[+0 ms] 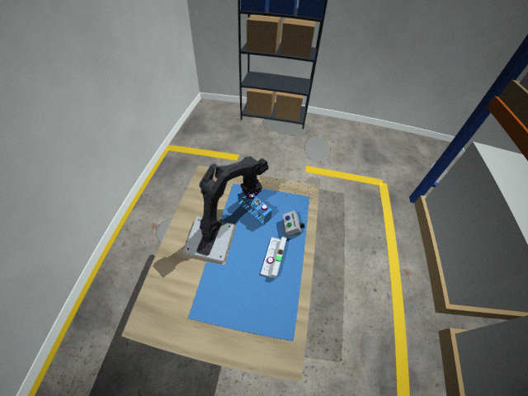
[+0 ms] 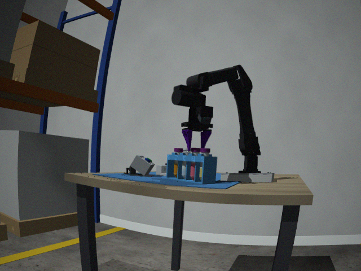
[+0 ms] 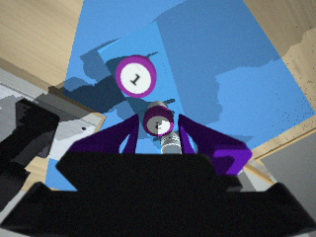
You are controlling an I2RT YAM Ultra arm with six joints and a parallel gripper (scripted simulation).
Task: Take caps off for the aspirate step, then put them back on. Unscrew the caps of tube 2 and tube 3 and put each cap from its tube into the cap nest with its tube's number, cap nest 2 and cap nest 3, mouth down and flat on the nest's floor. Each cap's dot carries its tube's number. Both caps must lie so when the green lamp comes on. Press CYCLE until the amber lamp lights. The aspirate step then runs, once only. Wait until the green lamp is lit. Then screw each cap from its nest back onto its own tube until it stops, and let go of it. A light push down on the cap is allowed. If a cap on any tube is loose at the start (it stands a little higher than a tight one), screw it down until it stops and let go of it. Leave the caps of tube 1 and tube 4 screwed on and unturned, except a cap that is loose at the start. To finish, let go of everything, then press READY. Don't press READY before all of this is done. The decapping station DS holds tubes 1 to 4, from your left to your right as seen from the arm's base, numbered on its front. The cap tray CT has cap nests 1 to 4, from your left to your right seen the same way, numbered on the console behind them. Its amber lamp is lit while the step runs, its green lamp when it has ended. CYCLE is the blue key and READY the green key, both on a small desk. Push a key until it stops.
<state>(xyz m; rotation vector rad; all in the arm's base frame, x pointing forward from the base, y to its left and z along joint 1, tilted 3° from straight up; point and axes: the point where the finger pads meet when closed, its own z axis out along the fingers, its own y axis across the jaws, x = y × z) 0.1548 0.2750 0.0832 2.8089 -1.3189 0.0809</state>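
Observation:
The blue decapping station (image 1: 258, 215) (image 2: 208, 171) (image 3: 163, 54) stands on the blue mat. My gripper (image 1: 249, 195) (image 2: 196, 148) (image 3: 158, 118) hangs straight over it, with its purple fingers half open on either side of cap 2 (image 2: 195, 149) (image 3: 158, 120). Cap 2 sits on tube 2 with a small gap to each finger. Cap 1 (image 2: 205, 150) (image 3: 135, 77) and cap 4 (image 1: 264, 207) (image 2: 178, 149) are on their tubes. Tube 3 (image 3: 170, 143) stands open, showing its grey mouth. Cap 3 (image 1: 270, 260) lies in a nest of the cap tray (image 1: 272, 247). The green lamp (image 1: 279, 256) is lit.
The small grey desk (image 1: 294, 230) (image 2: 141, 164) stands between the station and the tray and carries the blue key (image 1: 289, 217) and the green key (image 1: 289, 223). The arm's base plate (image 1: 210, 242) (image 2: 250, 176) is beside the mat.

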